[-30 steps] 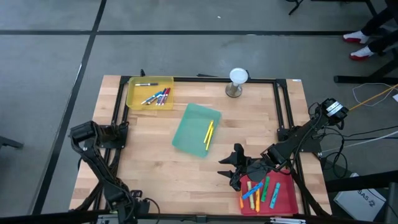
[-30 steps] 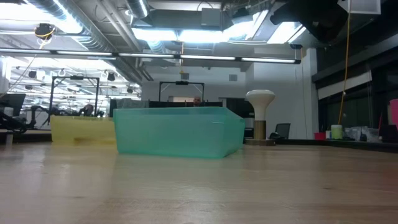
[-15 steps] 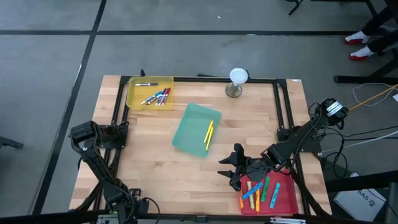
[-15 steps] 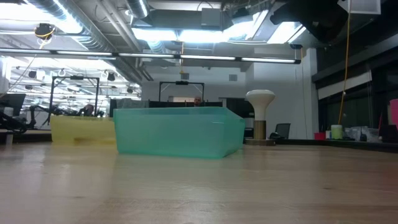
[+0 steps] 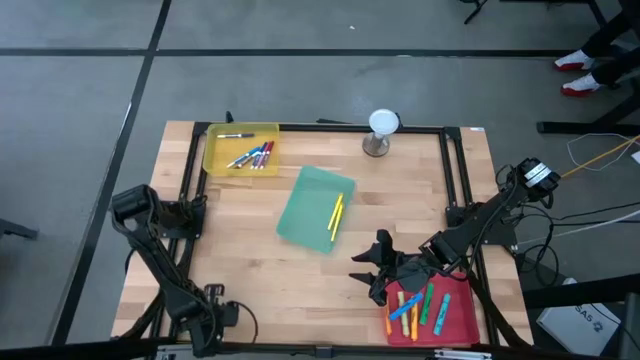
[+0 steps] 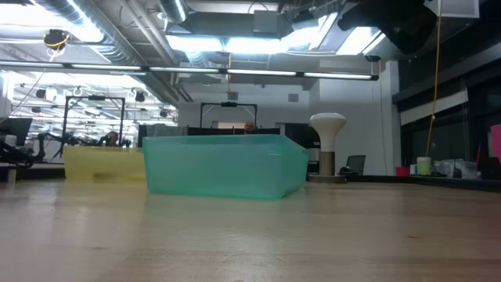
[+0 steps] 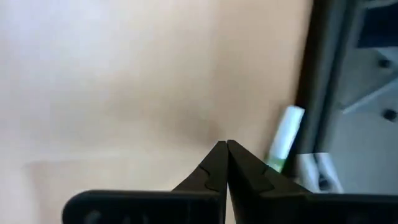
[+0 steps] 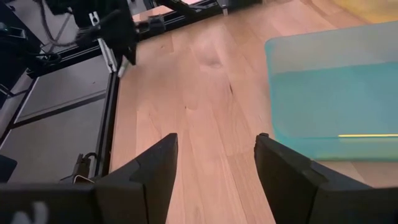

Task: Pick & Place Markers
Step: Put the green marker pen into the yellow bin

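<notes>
Sorting is partly done: markers are lying in the yellow tray (image 5: 240, 135), two in the green tray (image 5: 300, 215); several are waiting in the red tray (image 5: 465, 318). Right gripper (image 5: 375, 268) is hovering beside it, jaws half open, empty; left gripper (image 7: 227, 163) jaws are shut.

Overhead camera angled down, low camera level, both sharing green tray (image 5: 316, 208)

Teal tray (image 6: 225, 166) standing on the wooden counter (image 6: 250, 239), mid-frame. Yellow tray (image 6: 103, 163) behind it to the left, partly overlapped. White mushroom-shaped stand (image 6: 327, 146) farther back on the right. Ceiling lights overhead.
</notes>
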